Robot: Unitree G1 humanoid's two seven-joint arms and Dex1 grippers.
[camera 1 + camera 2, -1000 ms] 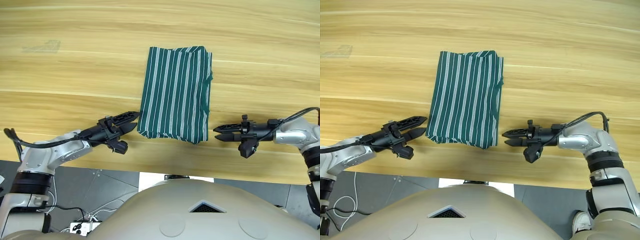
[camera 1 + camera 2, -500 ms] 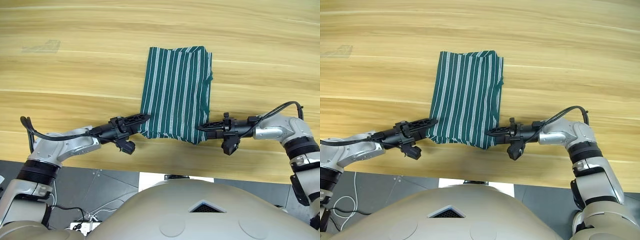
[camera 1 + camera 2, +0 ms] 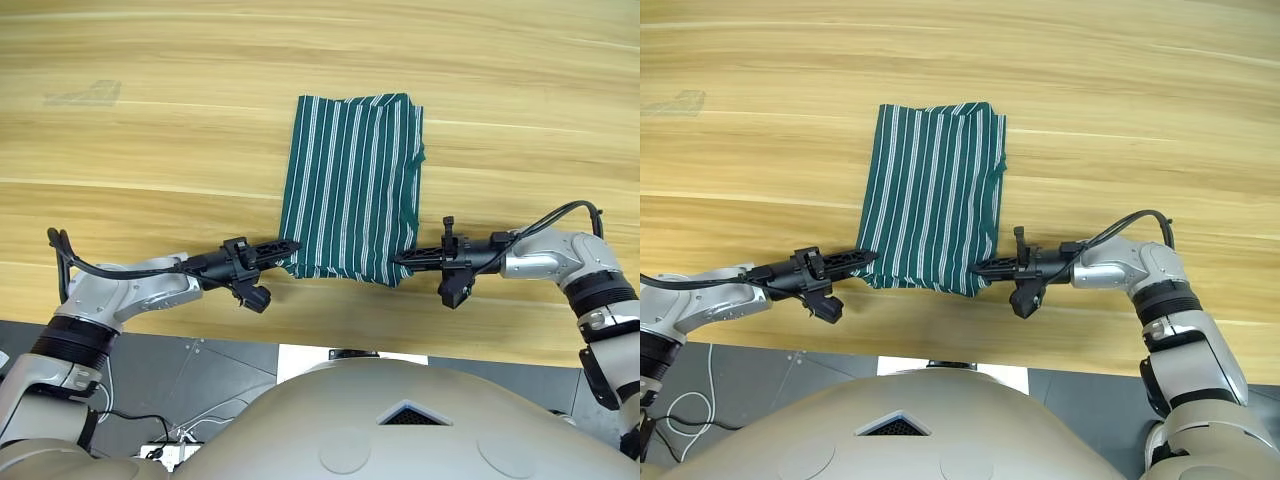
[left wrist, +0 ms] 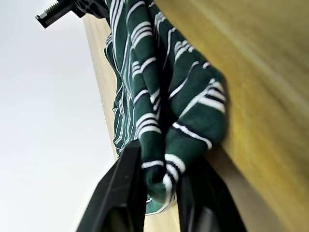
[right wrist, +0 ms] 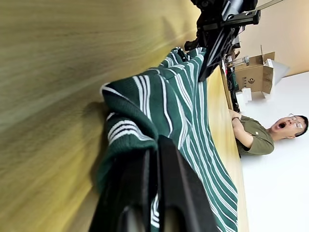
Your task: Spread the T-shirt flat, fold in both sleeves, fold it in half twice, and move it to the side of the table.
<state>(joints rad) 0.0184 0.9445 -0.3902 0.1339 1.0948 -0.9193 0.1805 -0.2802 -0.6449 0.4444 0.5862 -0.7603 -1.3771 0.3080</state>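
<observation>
Stretching across the whole scene, the light wooden plank table (image 3: 150, 130) carries the green, white-striped cloth T-shirt (image 3: 352, 185), which lies folded into a tall rectangle near the table's middle, its short edges pointing toward and away from the robot. The far edge rests flat on the wood, and the near edge sits close to the table's front edge, slightly bunched at both corners.

The left gripper (image 3: 285, 245) lies low over the table at the shirt's near left corner. The left wrist view shows its two black fingers (image 4: 118, 188) pinched narrowly on a rolled wad of striped fabric. The right gripper (image 3: 405, 258) meets the near right corner from the opposite side, and the right wrist view shows its fingers (image 5: 171, 188) drawn tight together with the cloth's edge caught between them.

A second ago both grippers stood clear of the shirt on either side, jaws parted, and the near hem lay smooth. Half a second ago they had reached the corners. Since then the jaws have closed on the fabric and the near corners have puckered inward.
</observation>
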